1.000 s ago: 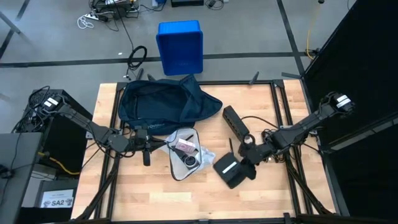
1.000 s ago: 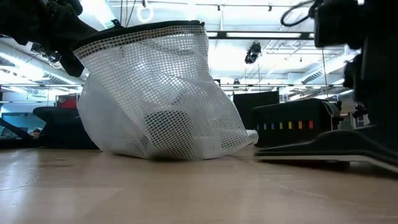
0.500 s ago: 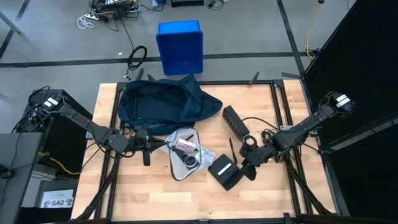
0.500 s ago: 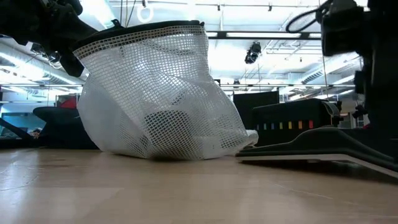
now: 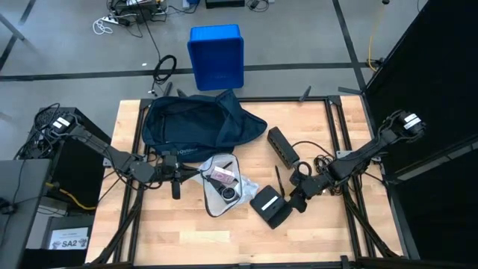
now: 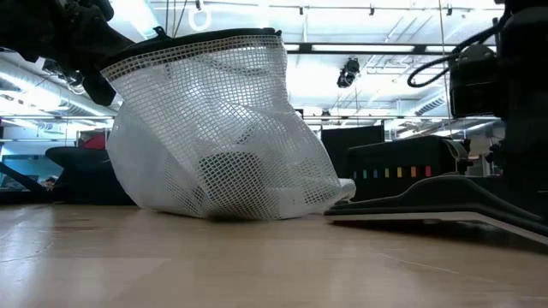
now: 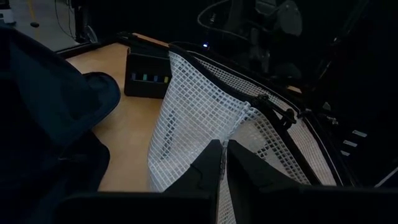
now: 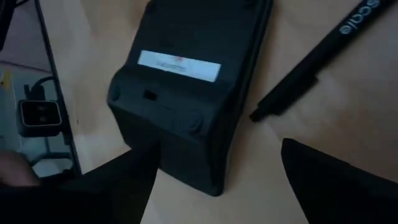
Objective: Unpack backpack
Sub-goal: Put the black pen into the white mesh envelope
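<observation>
The right gripper (image 5: pixel 296 200) stands wide over the black box (image 5: pixel 269 207); the left gripper (image 5: pixel 181 176), pinching the mesh bag (image 5: pixel 222 184), could tip it.

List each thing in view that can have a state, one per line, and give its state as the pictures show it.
backpack: lying flat on the table's far side, flap spread out.
mesh pouch: mouth open, items inside, rim pinched by the left hand.
left hand: shut on the mesh pouch's rim.
right hand: open, holding nothing.
black device: lying on the table, label up, released.
black pen: lying loose beside the black device.
blue bin: on the floor beyond the table.
</observation>
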Robot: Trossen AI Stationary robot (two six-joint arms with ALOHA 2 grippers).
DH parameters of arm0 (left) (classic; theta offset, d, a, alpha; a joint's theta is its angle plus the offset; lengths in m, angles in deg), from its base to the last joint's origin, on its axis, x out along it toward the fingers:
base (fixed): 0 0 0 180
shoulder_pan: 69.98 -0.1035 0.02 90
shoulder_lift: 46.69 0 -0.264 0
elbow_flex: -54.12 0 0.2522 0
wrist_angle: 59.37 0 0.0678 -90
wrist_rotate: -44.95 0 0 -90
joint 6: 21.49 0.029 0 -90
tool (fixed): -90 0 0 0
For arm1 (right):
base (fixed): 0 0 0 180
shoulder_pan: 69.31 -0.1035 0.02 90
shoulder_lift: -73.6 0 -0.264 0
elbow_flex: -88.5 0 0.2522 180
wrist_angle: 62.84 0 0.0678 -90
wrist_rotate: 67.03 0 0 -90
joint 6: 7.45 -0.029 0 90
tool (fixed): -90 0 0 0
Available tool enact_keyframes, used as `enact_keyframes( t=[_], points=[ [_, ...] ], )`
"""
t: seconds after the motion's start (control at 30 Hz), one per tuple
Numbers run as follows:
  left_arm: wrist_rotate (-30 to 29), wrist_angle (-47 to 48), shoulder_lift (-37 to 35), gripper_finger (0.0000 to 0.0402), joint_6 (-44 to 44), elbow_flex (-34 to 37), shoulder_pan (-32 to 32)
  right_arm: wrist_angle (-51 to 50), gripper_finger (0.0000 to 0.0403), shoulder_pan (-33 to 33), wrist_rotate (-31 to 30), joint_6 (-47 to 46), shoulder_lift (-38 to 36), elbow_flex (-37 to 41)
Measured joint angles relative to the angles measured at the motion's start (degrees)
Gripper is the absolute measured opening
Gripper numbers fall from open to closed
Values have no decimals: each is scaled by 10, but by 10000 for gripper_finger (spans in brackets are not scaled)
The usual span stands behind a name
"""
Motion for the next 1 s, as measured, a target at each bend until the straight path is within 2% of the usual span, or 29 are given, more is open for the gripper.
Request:
enact_keyframes(
  t=[0.23, 0.53, 1.0],
  points=[
    [0, 0, 0, 0, 0, 0, 0, 63, 306, 13, -4, 16, 47, 17],
    [0, 0, 0, 0, 0, 0, 0, 242, 308, 16, 20, 33, 161, 15],
    [0, 0, 0, 0, 0, 0, 0, 347, 270, 15, 51, 43, 169, 16]
  ],
)
